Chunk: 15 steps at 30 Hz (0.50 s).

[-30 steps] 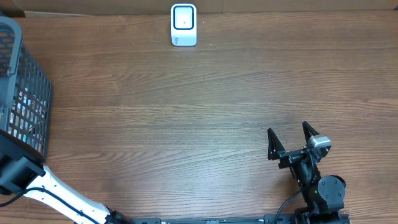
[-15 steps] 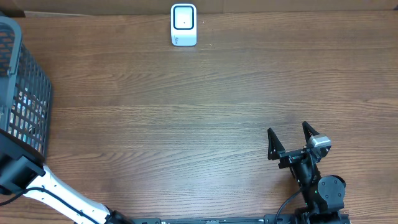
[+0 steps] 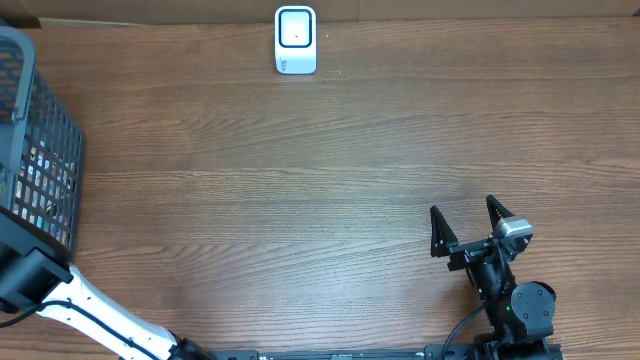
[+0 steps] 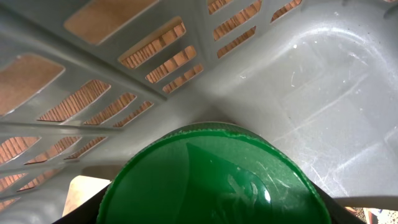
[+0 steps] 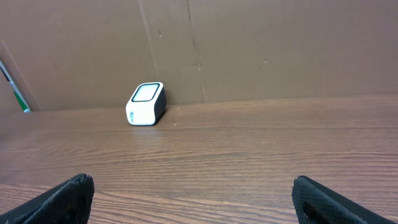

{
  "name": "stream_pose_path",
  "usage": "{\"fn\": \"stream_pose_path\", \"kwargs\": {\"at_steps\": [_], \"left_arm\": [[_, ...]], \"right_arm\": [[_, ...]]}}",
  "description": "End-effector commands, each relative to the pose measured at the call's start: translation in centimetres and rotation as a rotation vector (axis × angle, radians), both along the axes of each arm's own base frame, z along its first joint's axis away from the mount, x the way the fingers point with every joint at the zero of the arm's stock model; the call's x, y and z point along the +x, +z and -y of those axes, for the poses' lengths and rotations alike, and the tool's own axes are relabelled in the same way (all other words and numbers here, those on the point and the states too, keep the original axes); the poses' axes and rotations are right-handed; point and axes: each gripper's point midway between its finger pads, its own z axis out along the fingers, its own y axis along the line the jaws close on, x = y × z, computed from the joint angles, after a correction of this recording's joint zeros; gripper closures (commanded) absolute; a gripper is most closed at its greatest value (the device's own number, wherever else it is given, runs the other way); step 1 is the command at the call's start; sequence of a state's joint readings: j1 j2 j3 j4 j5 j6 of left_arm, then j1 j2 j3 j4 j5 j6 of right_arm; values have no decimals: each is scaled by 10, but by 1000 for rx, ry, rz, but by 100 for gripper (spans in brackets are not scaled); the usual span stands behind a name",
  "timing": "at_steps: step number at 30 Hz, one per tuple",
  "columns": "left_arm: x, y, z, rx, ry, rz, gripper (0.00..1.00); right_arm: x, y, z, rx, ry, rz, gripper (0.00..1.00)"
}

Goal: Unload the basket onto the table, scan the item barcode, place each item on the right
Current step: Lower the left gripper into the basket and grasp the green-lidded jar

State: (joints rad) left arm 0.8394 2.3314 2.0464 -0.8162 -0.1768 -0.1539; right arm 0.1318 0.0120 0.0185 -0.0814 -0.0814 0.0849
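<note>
Left gripper (image 4: 206,213), down inside the grey basket (image 4: 93,87) and right over a round green lid (image 4: 211,174) in its corner, now closed on it, is at the pick-up step; next it must lift it clear and carry it to the white scanner (image 3: 295,40) at the far edge of the table (image 3: 300,200).

The item (image 4: 214,180) shows a round, glossy green top, seen close from above; it lies inside the grey slatted basket (image 3: 40,130) at the 9 o'clock edge of the table (image 3: 330,180); the scanner (image 3: 296,40), a small white block with a dark-framed window, stands at the 12 o'clock edge.
</note>
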Motion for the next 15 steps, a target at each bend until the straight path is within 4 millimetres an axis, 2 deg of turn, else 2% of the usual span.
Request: {"fn": "stream_pose_path", "kwargs": {"at_steps": [1,4,8,9,12,13,15], "left_arm": [[1,11,-5,17,5,7,60],[3,30,-3,36,1,24,64],[7,65,3,77,-9,65,64],[10,87,8,103,-14,93,64],[13,130,22,145,-5,164,64],[16,163,34,176,5,224,64],[16,199,48,211,15,296,64]], "right_arm": [[0,-2,-1,-3,6,4,0],[0,-2,-1,-3,6,4,0],[0,-2,-1,-3,6,4,0],[0,-2,-1,-3,6,4,0],[0,-2,-1,-3,6,4,0],[0,-2,-1,-3,6,4,0],[0,-2,-1,-3,6,4,0]]}}
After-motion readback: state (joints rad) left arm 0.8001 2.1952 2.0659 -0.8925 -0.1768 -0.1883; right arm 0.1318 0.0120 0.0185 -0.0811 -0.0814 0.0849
